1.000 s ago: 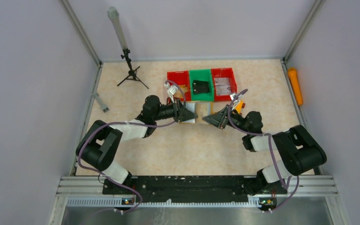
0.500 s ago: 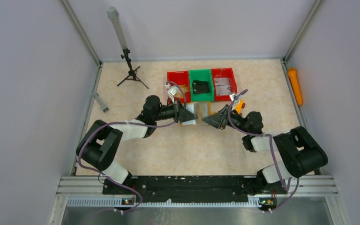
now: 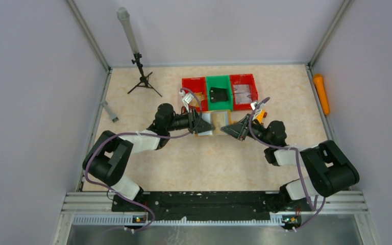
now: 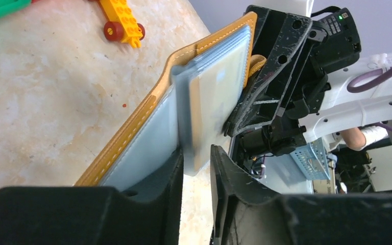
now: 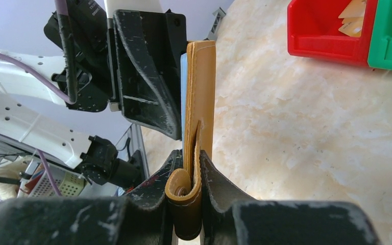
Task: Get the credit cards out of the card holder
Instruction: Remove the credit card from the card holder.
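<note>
**Wallet spanned between two arms, cards in the left jaws**

The left gripper [image 4: 195, 159] has its jaws drawn narrow around the lower edge of the credit cards [image 4: 217, 97], a pale stack in clear sleeves that leaves open space between the fingers, so it doesn't look pinched. The stack stands out from the grey lining of the card holder [image 4: 143, 115], a mustard-brown wallet held flat midway between the arms.

In the top view the holder lies at 3 o'clock from the left gripper and at 9 o'clock from the right gripper [image 5: 188, 176], with its long axis on that same line. The right gripper is clamped on the wallet's folded tab end.

By my reading, the coming move is to close the left jaws for a pull toward 9 o'clock, along that axis, with the right arm anchoring the leather. The left arm is the one at the cards. A red bin [image 5: 326, 48] with tan cards in it sits at 11 o'clock from the holder.
</note>
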Controlling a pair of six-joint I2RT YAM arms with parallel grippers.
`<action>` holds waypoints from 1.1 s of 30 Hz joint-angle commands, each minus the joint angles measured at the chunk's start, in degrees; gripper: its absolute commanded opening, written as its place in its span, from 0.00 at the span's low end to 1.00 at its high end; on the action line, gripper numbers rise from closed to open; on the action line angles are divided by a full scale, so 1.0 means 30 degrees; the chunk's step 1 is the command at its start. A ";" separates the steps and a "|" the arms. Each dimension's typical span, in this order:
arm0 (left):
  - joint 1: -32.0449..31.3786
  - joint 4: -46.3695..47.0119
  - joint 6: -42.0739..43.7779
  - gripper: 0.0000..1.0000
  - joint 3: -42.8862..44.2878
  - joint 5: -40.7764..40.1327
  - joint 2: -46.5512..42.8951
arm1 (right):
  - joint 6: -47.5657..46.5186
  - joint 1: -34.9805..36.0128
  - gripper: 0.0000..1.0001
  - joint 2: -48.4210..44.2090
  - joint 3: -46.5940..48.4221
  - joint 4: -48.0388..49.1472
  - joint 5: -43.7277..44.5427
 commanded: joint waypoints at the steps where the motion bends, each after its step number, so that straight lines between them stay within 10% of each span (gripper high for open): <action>1: 0.0110 0.1997 -0.0545 0.32 0.0137 0.0797 -0.0185 | 0.0185 0.0264 0.00 -0.0339 0.0158 0.2167 -0.0795; 14: -0.0091 0.4970 -0.2405 0.01 0.0293 0.2325 0.0839 | 0.0779 0.0263 0.00 0.0614 0.0435 0.2859 -0.1202; 21: -0.0149 0.4491 -0.2163 0.45 0.0260 0.2208 0.0778 | 0.0242 0.0519 0.00 0.0442 0.0729 0.1827 -0.1212; 29: -0.0159 0.0112 0.0337 0.01 0.0974 0.0799 0.0345 | 0.0676 0.0655 0.08 0.0400 0.0585 0.3131 -0.1745; 33: -0.0014 -0.0765 0.0838 0.00 0.0980 0.0409 0.0108 | 0.0233 0.0668 0.23 -0.0124 0.0491 0.2392 -0.1347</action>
